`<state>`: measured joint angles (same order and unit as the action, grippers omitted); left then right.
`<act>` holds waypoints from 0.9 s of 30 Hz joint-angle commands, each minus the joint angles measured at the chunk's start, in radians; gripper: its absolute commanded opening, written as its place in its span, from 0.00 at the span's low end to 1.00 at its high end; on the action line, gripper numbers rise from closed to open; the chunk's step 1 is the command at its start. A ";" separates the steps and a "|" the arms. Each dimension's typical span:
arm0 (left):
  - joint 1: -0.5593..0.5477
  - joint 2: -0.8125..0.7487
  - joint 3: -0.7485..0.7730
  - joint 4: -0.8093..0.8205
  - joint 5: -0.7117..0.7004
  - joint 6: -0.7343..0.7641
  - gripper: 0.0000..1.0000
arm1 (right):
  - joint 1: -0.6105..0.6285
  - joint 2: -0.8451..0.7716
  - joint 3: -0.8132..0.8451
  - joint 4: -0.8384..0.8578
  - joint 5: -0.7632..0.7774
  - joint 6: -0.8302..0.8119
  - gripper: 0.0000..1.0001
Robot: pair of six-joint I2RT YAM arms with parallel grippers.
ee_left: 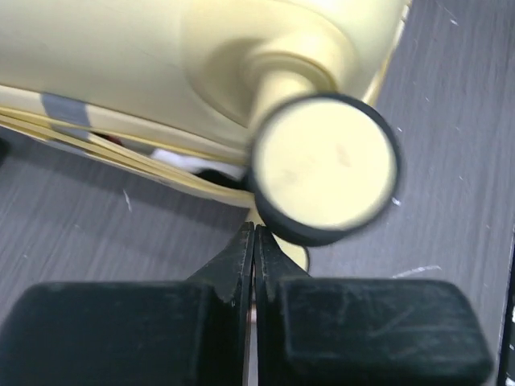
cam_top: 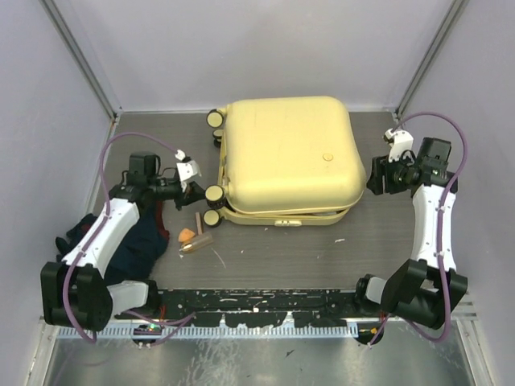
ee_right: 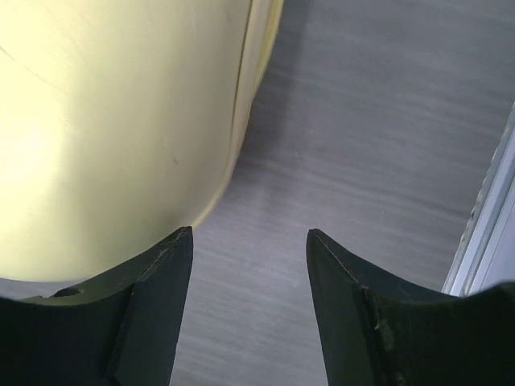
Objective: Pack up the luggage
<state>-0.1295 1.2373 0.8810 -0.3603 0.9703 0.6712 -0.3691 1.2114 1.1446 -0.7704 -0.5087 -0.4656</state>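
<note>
At the left pincer I see both fingers pressed together with nothing between them, their tips just below a yellow, black-rimmed wheel at the near left corner of the luggage. I cannot tell whether the tips touch the wheel. On the other side, the right pincer stands apart and holds nothing. One finger is close to the rounded right wall of the shell and the other is over bare desk. The luggage lies flat toward the far middle of the desk with its lid down. Along the near seam the two halves do not quite meet, and the left wrist view shows something white and something dark in that gap. Outward from there, an orange piece and a small tube lie loose on the desk just near of the left corner. A heap of dark clothing sits under my left arm. I judge that I am at the closing stage, with both arms bracketing the case, though the loose things suggest the packing may not be finished. If I am closing it, the next move calls for steadying the shell from the right while the shut left pincer pushes at the corner or presses the lid. I would keep clear of the wheel, which could roll away from a push.
</note>
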 commanded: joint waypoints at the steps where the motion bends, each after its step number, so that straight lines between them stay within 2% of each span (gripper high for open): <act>1: 0.005 -0.128 -0.024 -0.253 -0.011 0.188 0.07 | -0.008 0.026 0.006 -0.100 0.089 -0.121 0.62; 4: 0.025 -0.192 -0.009 -0.330 -0.045 0.168 0.38 | -0.008 0.046 0.029 -0.165 0.045 -0.120 0.62; 5: 0.036 -0.205 -0.004 -0.321 -0.066 0.133 0.45 | -0.009 0.050 0.020 -0.151 0.047 -0.100 0.61; 9: 0.096 -0.205 0.004 -0.231 -0.101 -0.059 0.48 | -0.012 0.086 -0.009 -0.047 0.039 -0.029 0.59; 12: 0.119 -0.143 0.027 -0.170 -0.107 -0.211 0.52 | -0.011 0.138 -0.019 -0.009 -0.028 -0.008 0.55; 14: 0.119 -0.077 0.044 -0.117 -0.166 -0.335 0.55 | -0.011 0.164 -0.038 0.014 -0.067 -0.019 0.53; 19: 0.123 0.043 0.078 0.032 -0.219 -0.616 0.66 | -0.009 0.163 -0.148 0.053 -0.145 -0.158 0.53; 24: 0.118 0.166 0.092 0.151 -0.223 -0.783 0.69 | -0.003 0.161 -0.166 -0.005 -0.215 -0.286 0.53; 27: 0.095 0.220 0.102 0.168 -0.232 -0.831 0.69 | 0.010 0.146 -0.158 -0.054 -0.255 -0.357 0.42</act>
<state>-0.0143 1.4143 0.9337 -0.3122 0.7517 -0.0029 -0.3893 1.3861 0.9726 -0.7761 -0.6476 -0.6903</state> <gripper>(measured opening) 0.693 0.484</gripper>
